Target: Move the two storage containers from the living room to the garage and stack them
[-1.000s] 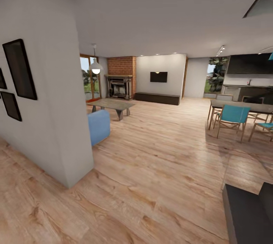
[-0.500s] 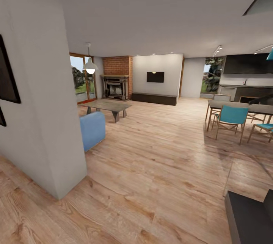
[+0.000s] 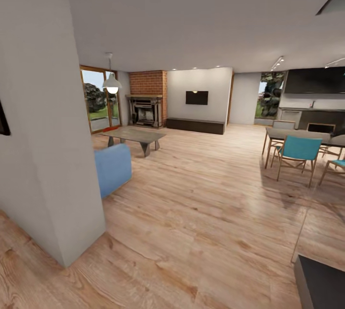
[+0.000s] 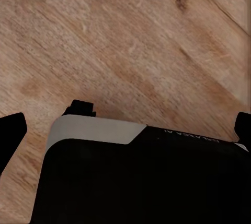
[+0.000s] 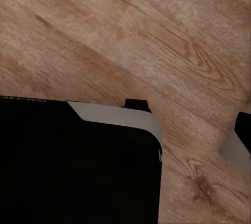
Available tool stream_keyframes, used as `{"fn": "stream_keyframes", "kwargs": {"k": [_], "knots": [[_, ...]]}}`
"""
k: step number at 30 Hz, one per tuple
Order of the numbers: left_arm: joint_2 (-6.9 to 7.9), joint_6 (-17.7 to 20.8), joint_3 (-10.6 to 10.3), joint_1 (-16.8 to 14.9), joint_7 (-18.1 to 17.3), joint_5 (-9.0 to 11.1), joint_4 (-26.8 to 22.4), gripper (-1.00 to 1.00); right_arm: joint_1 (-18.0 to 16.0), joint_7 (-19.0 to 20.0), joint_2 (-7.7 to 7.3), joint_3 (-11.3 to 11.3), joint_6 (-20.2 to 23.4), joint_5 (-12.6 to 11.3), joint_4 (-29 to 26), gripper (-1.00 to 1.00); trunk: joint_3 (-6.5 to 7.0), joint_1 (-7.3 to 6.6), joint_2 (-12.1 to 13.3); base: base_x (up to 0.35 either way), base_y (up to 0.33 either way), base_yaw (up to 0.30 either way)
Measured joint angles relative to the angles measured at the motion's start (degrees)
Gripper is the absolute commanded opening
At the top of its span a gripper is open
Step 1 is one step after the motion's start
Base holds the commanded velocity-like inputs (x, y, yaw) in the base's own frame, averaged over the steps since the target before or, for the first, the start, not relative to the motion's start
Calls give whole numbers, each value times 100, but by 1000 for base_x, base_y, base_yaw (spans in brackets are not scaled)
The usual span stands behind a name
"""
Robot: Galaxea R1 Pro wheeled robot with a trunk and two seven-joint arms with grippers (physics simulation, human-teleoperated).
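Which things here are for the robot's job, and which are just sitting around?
For the job: living room, with its blue sofa and brick fireplace.
Just around: coffee table, dining table, teal chair, wall TV, hanging lamp.

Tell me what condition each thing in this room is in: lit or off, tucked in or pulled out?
Hanging lamp: lit.
Wall screen: dark, off.
Fireplace: no fire showing.
Blue chair: upright at the dining table.
Coffee table: standing, top bare.

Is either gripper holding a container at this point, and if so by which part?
Cannot be told: both wrist views look down at wood floor past the robot's dark base.
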Motion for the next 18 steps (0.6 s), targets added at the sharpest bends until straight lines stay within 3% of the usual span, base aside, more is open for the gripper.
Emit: {"fn": "stream_keyframes", "kwargs": {"k": [9,18], "knots": [[0,5,0,0,1,0,0,100,0,-18,-7,-64,9,-68,1,100,0,0,0,332,0,-13],[-1,0,0,-1,3,-1,1,100,1,-2,-1,-11,6,-25,-2,100,0,0,0,332,0,-211]]}}
